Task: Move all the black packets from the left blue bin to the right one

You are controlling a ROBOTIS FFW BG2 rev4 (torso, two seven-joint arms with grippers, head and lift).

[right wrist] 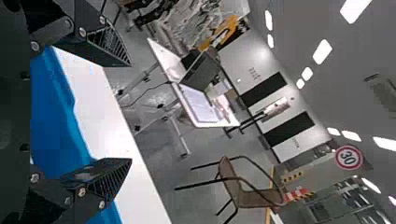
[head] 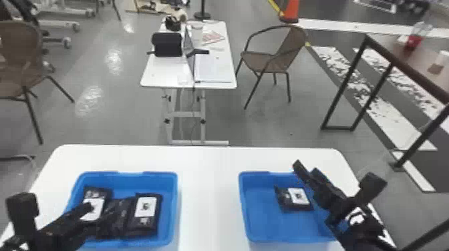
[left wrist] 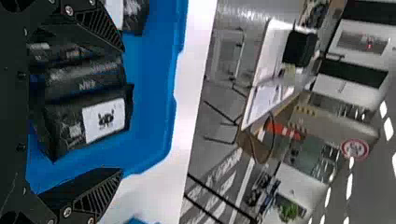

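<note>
Black two-fingered left gripper [head: 56, 204] and right gripper [head: 337, 173], fingers apart on both, sit nearest as we log flat black packets [head: 144, 212] in the left blue plastic bin [head: 168, 200], one white-labelled packet [head: 295, 197] in the right blue bin [head: 264, 217].

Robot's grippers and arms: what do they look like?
The left gripper and right gripper match: matte black, each with two tapering, wedge-like fingers, slanted ribs along their sides and round silvery screw heads near the base. The right arm is mostly black with white patches.
</note>
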